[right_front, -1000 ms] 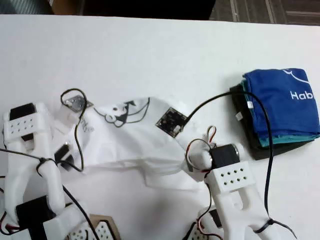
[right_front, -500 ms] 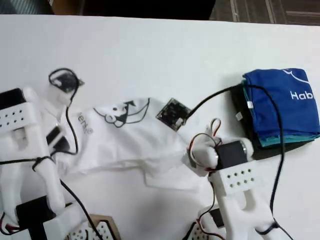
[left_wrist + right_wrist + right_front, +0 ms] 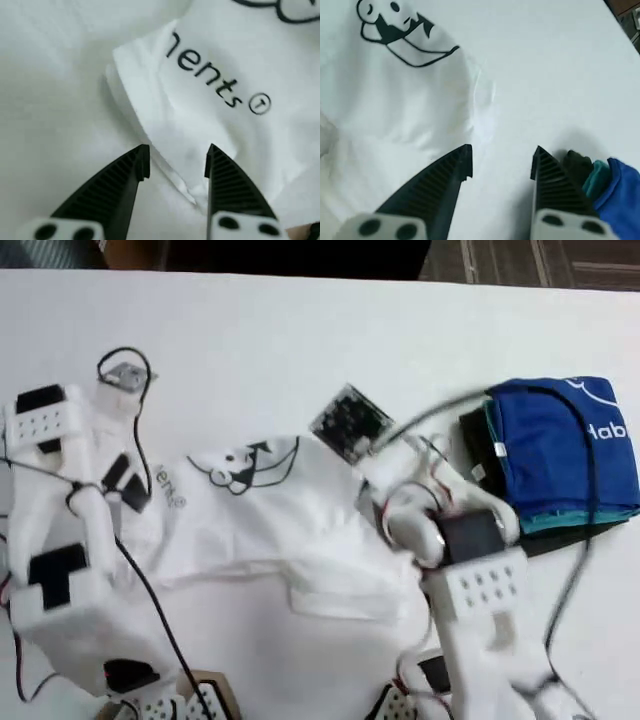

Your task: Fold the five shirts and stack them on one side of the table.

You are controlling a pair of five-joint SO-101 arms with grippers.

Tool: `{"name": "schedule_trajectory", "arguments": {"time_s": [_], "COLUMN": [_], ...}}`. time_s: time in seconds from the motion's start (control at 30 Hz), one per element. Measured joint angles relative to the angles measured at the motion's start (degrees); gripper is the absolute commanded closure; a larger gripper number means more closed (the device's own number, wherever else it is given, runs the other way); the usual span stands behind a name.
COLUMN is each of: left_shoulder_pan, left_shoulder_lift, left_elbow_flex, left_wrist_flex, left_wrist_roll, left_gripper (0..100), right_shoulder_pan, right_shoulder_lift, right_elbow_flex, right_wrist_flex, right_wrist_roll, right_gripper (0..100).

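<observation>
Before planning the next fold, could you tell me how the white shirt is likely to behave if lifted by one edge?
The white shirt will probably droop and sag: it lies wrinkled and layered. Its folded edge may well unfold. It likely slides easily on the smooth table.

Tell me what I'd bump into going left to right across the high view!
left arm → white shirt → right arm → shirt stack
</observation>
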Motion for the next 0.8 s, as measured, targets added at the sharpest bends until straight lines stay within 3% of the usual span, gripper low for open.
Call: {"name": "schedule_trajectory", "arguments": {"time_s": [0.2,0.57,0.8], "left_shoulder_pan": [-3.60,-6.77,-8.79], "left_shoulder_lift": [14.86,28.04,29.01], "left_elbow_flex": [-12.75,-28.04,-35.60], "left_wrist_flex": [-0.26,4.84,6.59], "left_wrist_roll": [0.97,0.97,0.97], "left_gripper": [80,80,80], "right_shoulder_pan": [0.00,0.70,6.07], "right_shoulder_lift": [21.19,56.44,67.96], "right_elbow_flex": [-2.20,-23.21,-30.24], "right_wrist_flex": [-13.01,-17.14,-17.23], "right_wrist_roll": [0.00,-4.48,-4.48], "right_gripper": [79.7,79.7,79.7]}}
